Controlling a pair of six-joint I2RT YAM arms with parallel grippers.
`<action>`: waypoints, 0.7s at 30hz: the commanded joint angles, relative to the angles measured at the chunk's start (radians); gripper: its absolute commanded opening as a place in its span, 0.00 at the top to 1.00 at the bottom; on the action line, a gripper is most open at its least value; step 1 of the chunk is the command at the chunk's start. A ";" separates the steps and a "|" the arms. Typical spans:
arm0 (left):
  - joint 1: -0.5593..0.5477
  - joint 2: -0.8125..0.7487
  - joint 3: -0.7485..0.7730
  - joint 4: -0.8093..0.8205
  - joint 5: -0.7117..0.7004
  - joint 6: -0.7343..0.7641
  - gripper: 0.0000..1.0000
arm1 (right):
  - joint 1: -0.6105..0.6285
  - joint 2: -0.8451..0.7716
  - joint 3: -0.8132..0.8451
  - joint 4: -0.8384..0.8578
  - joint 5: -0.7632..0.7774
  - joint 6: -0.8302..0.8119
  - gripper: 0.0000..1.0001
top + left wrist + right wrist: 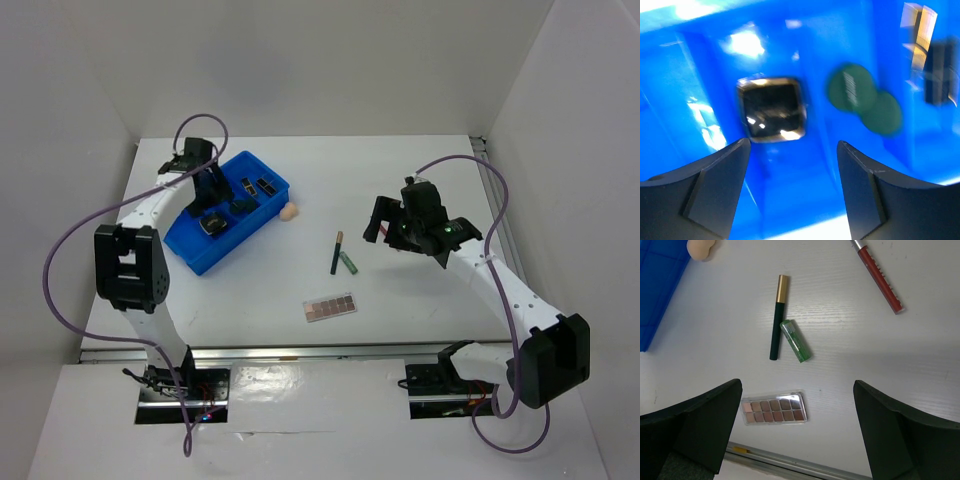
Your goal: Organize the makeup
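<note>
White table (420, 190), blue tray (222, 255) far left: square compact (771, 109), round compacts (851, 90) inside, below left gripper (793, 144), jaws spread, empty. Right gripper (797, 384) likewise spread, right of palette (773, 409), pencil (776, 320), green tube (795, 341); sponge (701, 248) beside tray.

From above, the tray (225, 250) sits at ten o'clock on the table (420, 160). Inside it, the square compact (212, 224) lies toward the seven o'clock end. Two round compacts (850, 90) overlap in the next compartment at its two o'clock, with the lipstick tubes (266, 186) beyond them. The sponge (289, 212) rests on the table just beside the tray's three o'clock corner. Near the table's centre lies the pencil (337, 252), with the short tube (348, 263) touching it at four o'clock. The palette (329, 307) lies apart at their six o'clock. In the right wrist view, a lip tube (879, 276) lies well apart at the pencil's two o'clock.
</note>
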 commanded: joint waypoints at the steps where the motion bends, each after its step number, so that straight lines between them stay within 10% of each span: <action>1: -0.106 -0.142 0.026 -0.004 -0.028 0.104 0.17 | -0.004 -0.027 0.023 0.027 0.001 -0.009 0.00; 11: -0.569 -0.328 -0.226 -0.028 0.191 0.311 0.16 | -0.004 -0.055 -0.006 -0.008 0.042 0.019 0.00; 21: -0.905 -0.160 -0.194 -0.094 0.115 0.406 0.00 | -0.013 -0.216 0.005 -0.156 0.180 0.114 0.00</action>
